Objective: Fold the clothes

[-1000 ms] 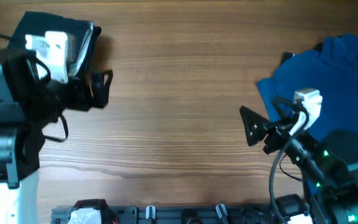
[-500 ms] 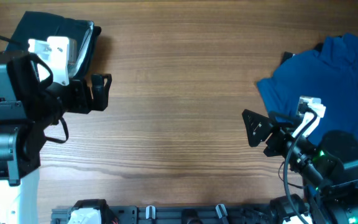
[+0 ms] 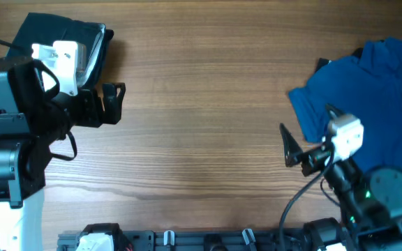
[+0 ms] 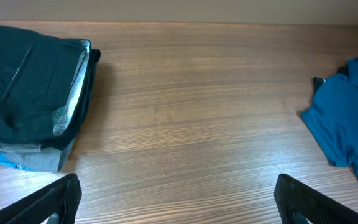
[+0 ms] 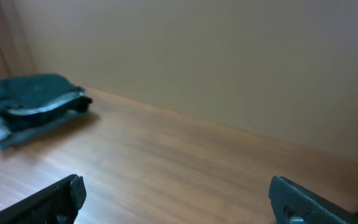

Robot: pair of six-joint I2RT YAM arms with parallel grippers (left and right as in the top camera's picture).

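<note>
Folded black shorts (image 3: 47, 28) with a white speckled waistband lie on top of a stack at the far left. In the left wrist view the shorts (image 4: 23, 87) rest on a grey folded garment (image 4: 42, 158). The stack also shows, blurred, in the right wrist view (image 5: 30, 102). A crumpled blue shirt (image 3: 375, 77) lies at the right and also shows in the left wrist view (image 4: 347, 124). My left gripper (image 3: 114, 102) (image 4: 179, 205) is open and empty, just right of the stack. My right gripper (image 3: 292, 146) (image 5: 179, 202) is open and empty, at the shirt's left edge.
The wooden table (image 3: 201, 104) stretches between the stack and the shirt. A black rail with clips (image 3: 187, 239) runs along the front edge. A plain wall (image 5: 229, 50) stands behind the table.
My right arm has shifted slightly to the right and tilted, its gripper still open. My left arm shifted slightly a second ago and has since stayed still.
</note>
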